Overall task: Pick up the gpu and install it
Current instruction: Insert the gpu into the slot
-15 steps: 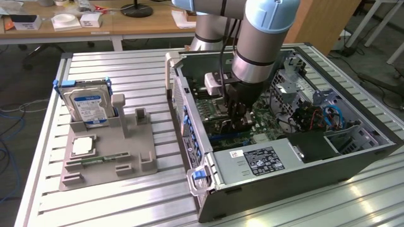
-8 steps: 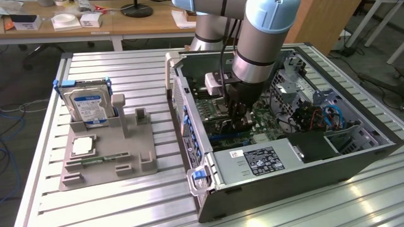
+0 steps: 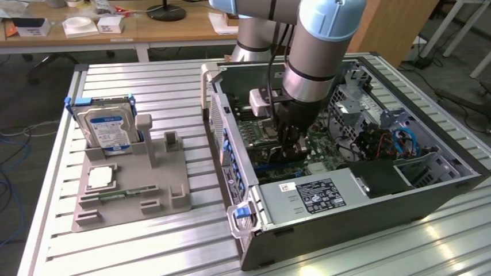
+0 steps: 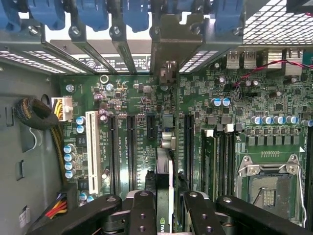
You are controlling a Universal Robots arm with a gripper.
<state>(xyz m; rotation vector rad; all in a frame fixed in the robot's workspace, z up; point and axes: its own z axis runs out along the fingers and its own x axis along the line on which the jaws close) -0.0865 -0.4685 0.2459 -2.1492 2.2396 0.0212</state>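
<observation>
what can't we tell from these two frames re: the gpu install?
- Seating: in the wrist view the gpu stands edge-on between the tool fingers; whether its lower edge is in a motherboard slot is hidden by the card itself.
- Exterior view: the arm and tool block the card and slot inside the computer case.
- The card's far end is cut off by the wrist view's edge.

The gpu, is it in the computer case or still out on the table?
In the case. The pincer grips the gpu edge-on, just above the motherboard slots. Whether it is seated, cannot tell.
</observation>
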